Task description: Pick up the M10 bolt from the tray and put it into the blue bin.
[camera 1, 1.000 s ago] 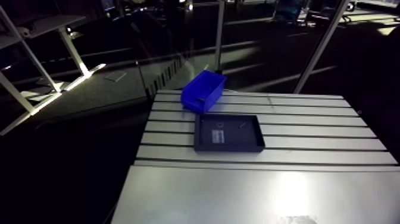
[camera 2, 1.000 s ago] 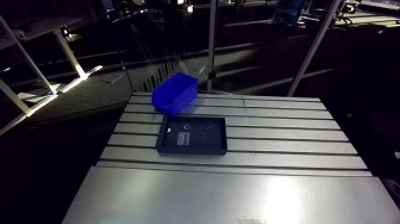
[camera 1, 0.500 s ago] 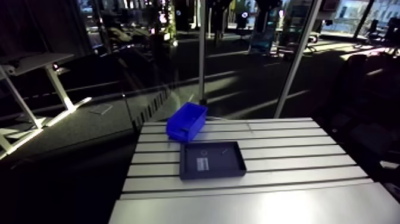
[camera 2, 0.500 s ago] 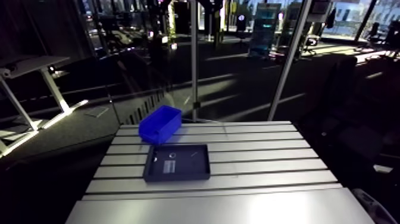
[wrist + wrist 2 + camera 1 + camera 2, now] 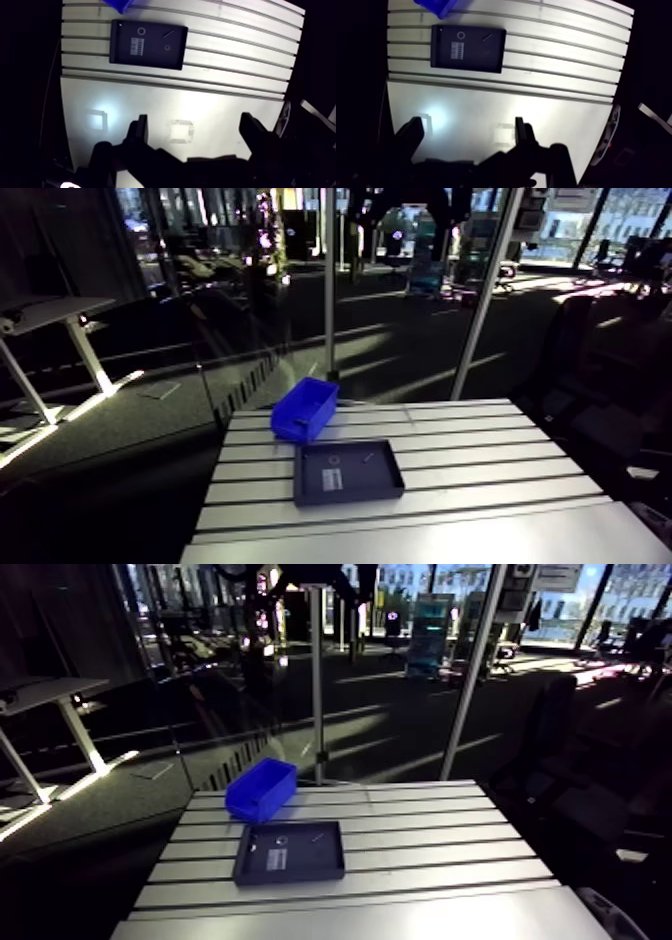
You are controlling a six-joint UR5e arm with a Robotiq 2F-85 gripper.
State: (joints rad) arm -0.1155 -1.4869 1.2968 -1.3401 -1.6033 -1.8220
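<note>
The gripper (image 5: 195, 120) hangs high over the table (image 5: 230, 75), spread wide and empty, well short of the tray (image 5: 152, 57).

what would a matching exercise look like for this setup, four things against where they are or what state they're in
Column A
1. blue bin
2. tray
3. bolt
4. end effector

Column B
a. open, holding nothing, over a bare part of the table
b. lying inside the tray
c. dark and flat on the slotted part of the table
d. standing just past the tray, on the side away from the end effector

Pairs: 1-d, 2-c, 3-b, 4-a
</note>
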